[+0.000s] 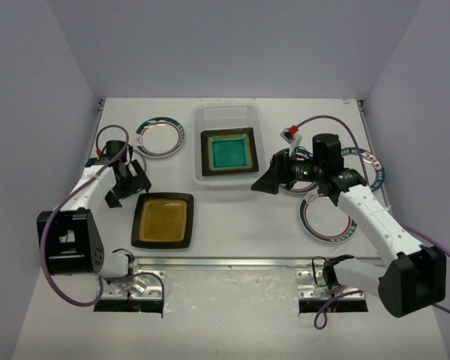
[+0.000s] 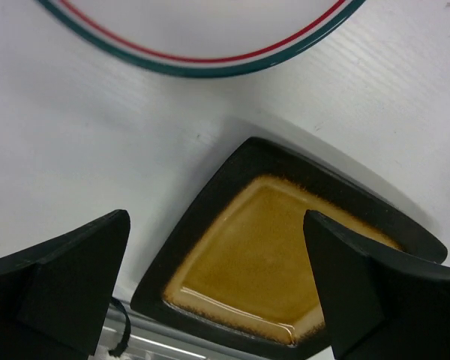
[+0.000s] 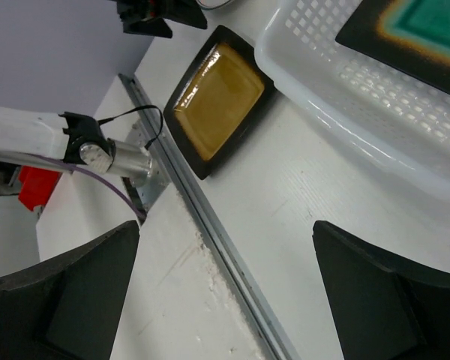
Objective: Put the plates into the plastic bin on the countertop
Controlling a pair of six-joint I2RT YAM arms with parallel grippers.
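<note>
Two claws are working here, both with fingers spread apart and gripping nothing. The left claw (image 1: pixel 127 189) is hovering by the far left corner of the amber plate (image 1: pixel 163 220), which is lying on the counter (image 1: pixel 232 225). The teal plate (image 1: pixel 228 152) is resting inside the plastic bin (image 1: pixel 229 114). The right claw (image 1: pixel 270 182) is hovering just right of the bin, beside the round plates (image 1: pixel 328 219).
</note>
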